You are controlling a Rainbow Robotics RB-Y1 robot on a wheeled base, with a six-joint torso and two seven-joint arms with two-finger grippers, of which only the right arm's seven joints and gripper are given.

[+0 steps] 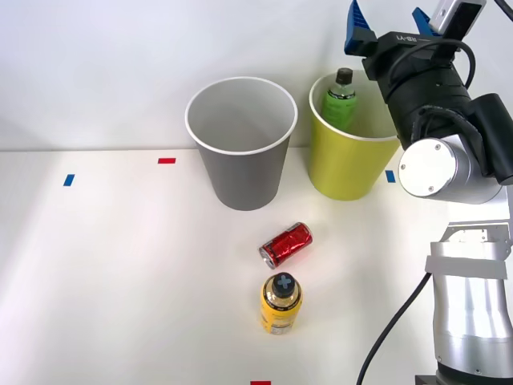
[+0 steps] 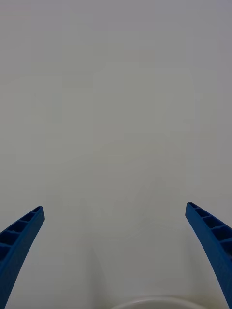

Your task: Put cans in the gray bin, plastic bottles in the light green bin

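While right gripper hangs empty, fingers spread, above light green bin | green bottle inside; red can, yellow bottle on table | risk: can, nearly touching the bottle, rolls if nudged

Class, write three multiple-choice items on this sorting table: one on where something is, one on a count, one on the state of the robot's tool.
1. Where is the green bottle?
A. in the gray bin
B. in the light green bin
C. on the table

2. How many drink containers lie on the table?
A. one
B. two
C. three

3. The right tool is
A. open and empty
B. shut on the can
C. shut on a bottle

Answers:
1 B, its cap and body rise inside the light green bin.
2 B, the red can and the yellow bottle.
3 A, its blue fingers stand apart with nothing between.
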